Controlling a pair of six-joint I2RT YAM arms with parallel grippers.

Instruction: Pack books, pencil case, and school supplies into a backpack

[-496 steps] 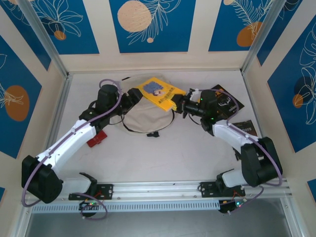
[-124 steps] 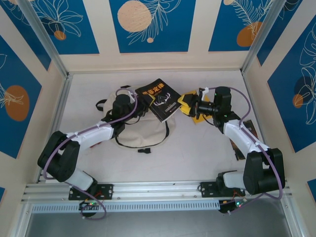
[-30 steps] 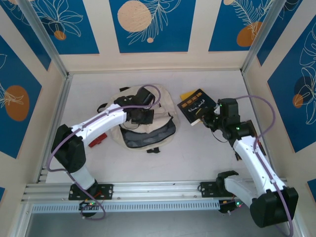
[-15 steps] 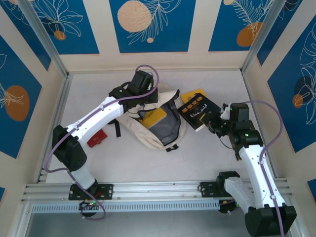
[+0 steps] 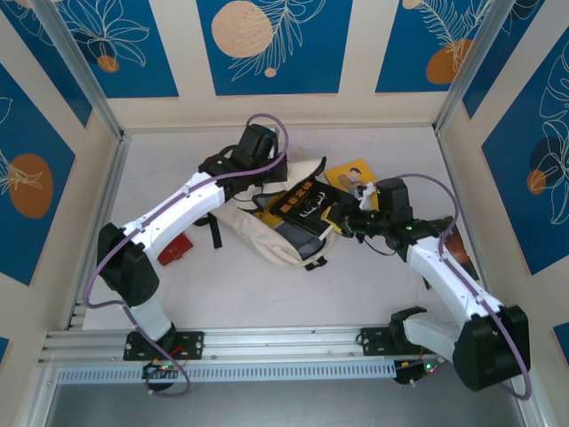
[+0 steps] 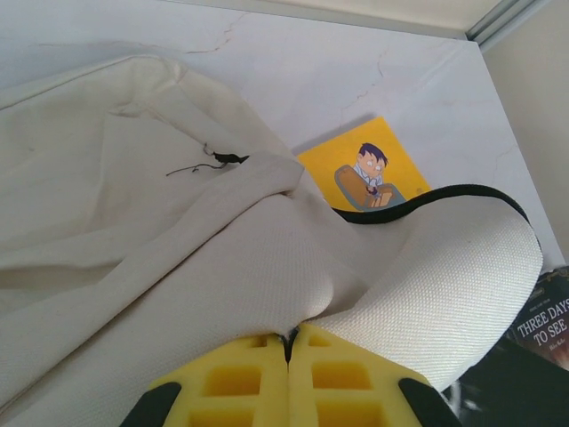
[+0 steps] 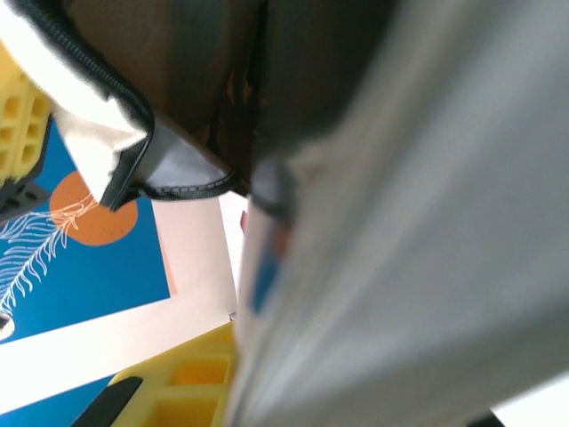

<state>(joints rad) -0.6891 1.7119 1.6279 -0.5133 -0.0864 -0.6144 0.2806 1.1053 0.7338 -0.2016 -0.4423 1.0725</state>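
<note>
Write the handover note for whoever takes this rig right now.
Left gripper: shut on the cream-beige canvas backpack, pinching its rim.
Right gripper: shut on the black paperback with orange title lettering, its far end over the backpack's open mouth.
On the table: yellow paperback with a cartoon figure beyond the backpack; dark brown paperback near the right edge.
Done: backpack open. Left: black paperback in, then the other two.
</note>
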